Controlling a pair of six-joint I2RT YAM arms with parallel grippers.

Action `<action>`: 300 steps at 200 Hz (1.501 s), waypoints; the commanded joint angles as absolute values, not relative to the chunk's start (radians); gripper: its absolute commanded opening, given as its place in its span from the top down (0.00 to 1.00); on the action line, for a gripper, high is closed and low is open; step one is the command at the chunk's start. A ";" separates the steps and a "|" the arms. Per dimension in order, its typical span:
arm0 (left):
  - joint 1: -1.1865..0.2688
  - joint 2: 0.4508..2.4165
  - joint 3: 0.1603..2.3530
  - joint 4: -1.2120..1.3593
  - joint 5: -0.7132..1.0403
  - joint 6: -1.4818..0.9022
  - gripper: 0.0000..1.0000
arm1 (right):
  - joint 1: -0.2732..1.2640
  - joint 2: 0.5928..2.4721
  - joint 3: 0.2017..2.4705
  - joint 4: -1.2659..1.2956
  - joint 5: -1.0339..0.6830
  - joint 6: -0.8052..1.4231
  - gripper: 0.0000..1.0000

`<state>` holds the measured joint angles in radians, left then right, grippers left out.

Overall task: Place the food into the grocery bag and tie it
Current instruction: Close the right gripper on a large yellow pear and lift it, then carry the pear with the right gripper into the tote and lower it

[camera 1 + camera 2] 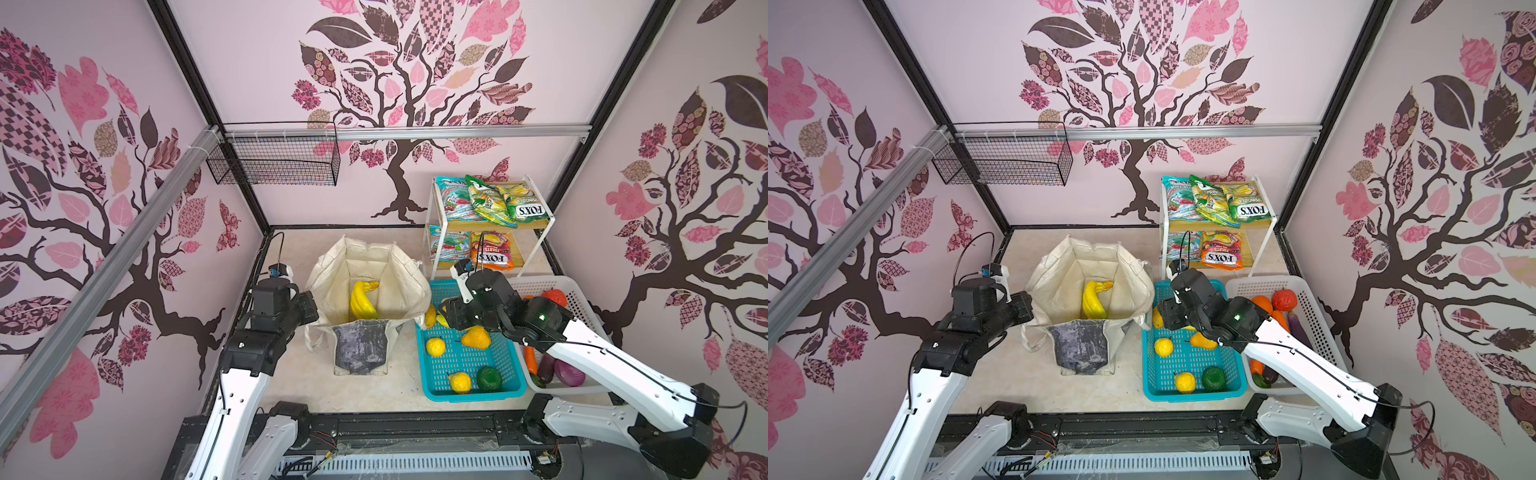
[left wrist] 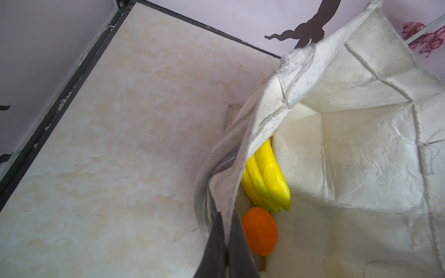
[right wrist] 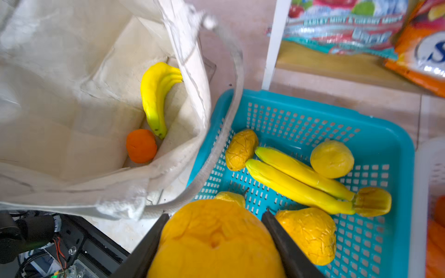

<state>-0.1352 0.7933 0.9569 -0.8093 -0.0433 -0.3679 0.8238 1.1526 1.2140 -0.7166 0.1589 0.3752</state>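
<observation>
Since the right fingers [image 3: 149, 243] clamp a yellow fruit [image 3: 214, 240] over the teal basket [image 3: 313, 103], the loose strap [image 3: 226, 134] beside them could snag it. If the left fingers [image 2: 214, 245], pinching its rim, slip, the grocery bag [image 2: 361, 168] on the desk [image 2: 120, 144] sags shut.

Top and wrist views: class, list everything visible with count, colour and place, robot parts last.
grocery bag: one, cream and grey, table centre.
bananas: one bunch, yellow, inside bag.
orange: one, orange, inside bag.
teal basket: one, right of bag; several yellow fruit, one green fruit.
white basket: one, far right; red, orange, purple vegetables.
sweet packets: five, mixed colours, on white rack, back right.
wire basket: one, black, on back rail.
left claw: one, black, shut on bag rim.
right claw: one, black, shut on yellow-orange fruit beside bag.
</observation>
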 commanded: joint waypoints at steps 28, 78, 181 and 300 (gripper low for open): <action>-0.131 0.771 0.939 -0.782 -0.044 -0.362 1.00 | 0.847 1.356 1.419 -0.704 0.098 0.308 0.42; -0.130 0.772 0.939 -0.781 -0.032 -0.360 1.00 | 0.943 1.678 1.695 -0.697 -0.001 0.285 0.41; -0.136 0.761 0.937 -0.774 -0.013 -0.358 1.00 | 1.017 2.091 1.967 -0.744 -0.126 0.334 0.42; -0.136 0.736 0.930 -0.756 -0.003 -0.382 1.00 | 1.016 2.218 1.899 -0.679 -0.152 0.418 0.39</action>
<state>-0.1360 0.7403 0.9516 -0.8021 -0.0105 -0.3782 1.0180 2.1815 1.9018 -0.6796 -0.1608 0.4122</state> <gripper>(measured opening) 0.047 0.606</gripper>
